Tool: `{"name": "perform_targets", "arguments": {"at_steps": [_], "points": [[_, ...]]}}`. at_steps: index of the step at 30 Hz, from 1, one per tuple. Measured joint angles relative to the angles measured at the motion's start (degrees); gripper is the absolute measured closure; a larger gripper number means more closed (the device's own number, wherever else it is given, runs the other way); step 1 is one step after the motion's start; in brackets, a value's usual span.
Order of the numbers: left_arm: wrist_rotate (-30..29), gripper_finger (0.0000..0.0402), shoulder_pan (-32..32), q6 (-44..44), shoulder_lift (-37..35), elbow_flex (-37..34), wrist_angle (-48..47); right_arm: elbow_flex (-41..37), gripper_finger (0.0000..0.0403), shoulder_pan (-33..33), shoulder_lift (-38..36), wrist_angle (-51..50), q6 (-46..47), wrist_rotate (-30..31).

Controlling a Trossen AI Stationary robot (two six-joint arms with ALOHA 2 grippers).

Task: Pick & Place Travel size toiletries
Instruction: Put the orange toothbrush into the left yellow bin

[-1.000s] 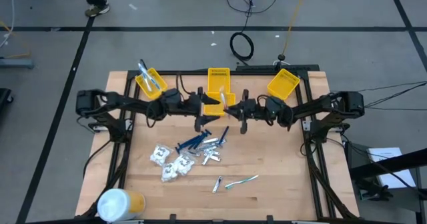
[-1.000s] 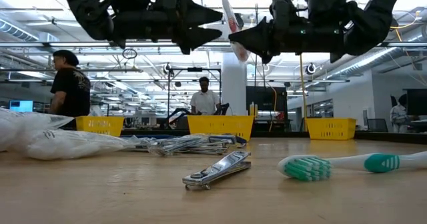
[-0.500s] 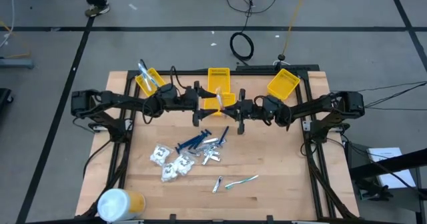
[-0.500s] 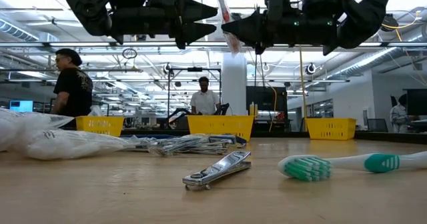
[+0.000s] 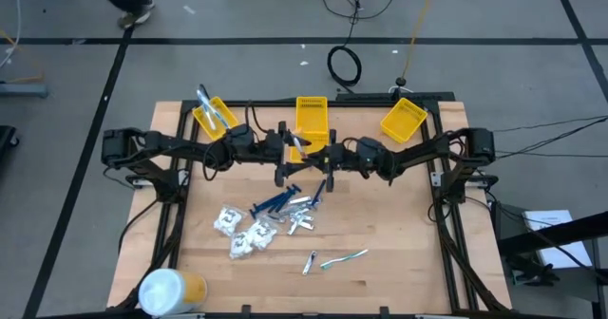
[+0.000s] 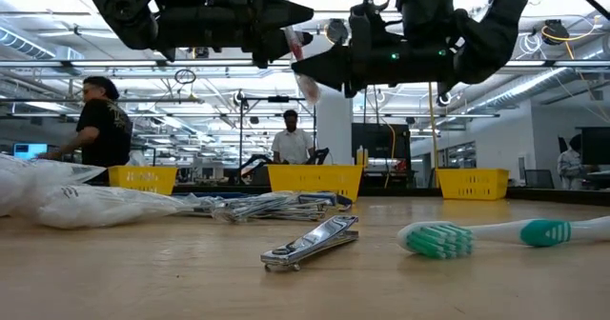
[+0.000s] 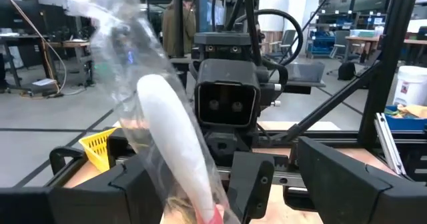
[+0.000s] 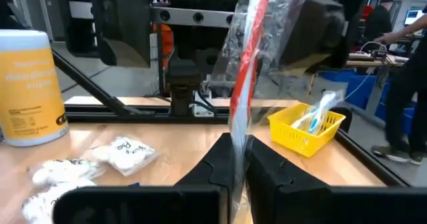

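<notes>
Looks like a handoff: right tool [image 5: 329, 158] is pinched shut on a plastic-wrapped toothbrush [image 8: 245, 57], held up between both tools. Left tool [image 5: 283, 146] sits wide open just beside it; I'd close left before right releases.

left arm [image 5: 180, 146]: dark, jointed, with black cables looped along it
right arm [image 5: 427, 153]: dark, the same build, cables trailing off its base
left gripper [image 5: 282, 154]: black, two wedge-shaped fingers
right gripper [image 5: 329, 158]: black, two blocky fingers; boxy wrist camera housing with two round lenses behind it
</notes>
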Motion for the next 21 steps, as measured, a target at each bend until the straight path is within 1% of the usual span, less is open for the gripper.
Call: {"name": "perform_targets", "arguments": {"at_steps": [5, 11, 14, 17, 19, 21], "points": [[0.0, 0.0094, 0.0, 0.9, 0.0, 0.0, -0.5, 0.1, 0.0392, 0.8, -1.2, 1.6, 0.0, -1.6], [-0.5, 0.0094, 0.0, 1.0, 0.0, 0.0, -0.5, 0.0, 0.0392, 1.0, -1.2, 1.6, -0.2, -1.6], [-0.8, 0.0104, 0.0, 1.0, 0.0, 0.0, -0.5, 0.0, 0.0392, 0.9, -1.1, 0.3, -0.2, -1.6], [-0.8, 0.0137, 0.0, 1.3, 0.0, 0.0, -0.5, 0.0, 0.0392, 0.9, -1.1, 0.8, -0.2, -1.6], [-0.8, 0.0172, 0.0, 1.3, 0.0, 0.0, -0.5, 0.0, 0.0392, 0.9, -1.1, 0.6, -0.2, -1.6], [-0.8, 0.0216, 0.0, 1.2, 0.0, 0.0, -0.7, 0.0, 0.0392, 0.9, -1.1, 0.4, -0.2, -1.6]]}}
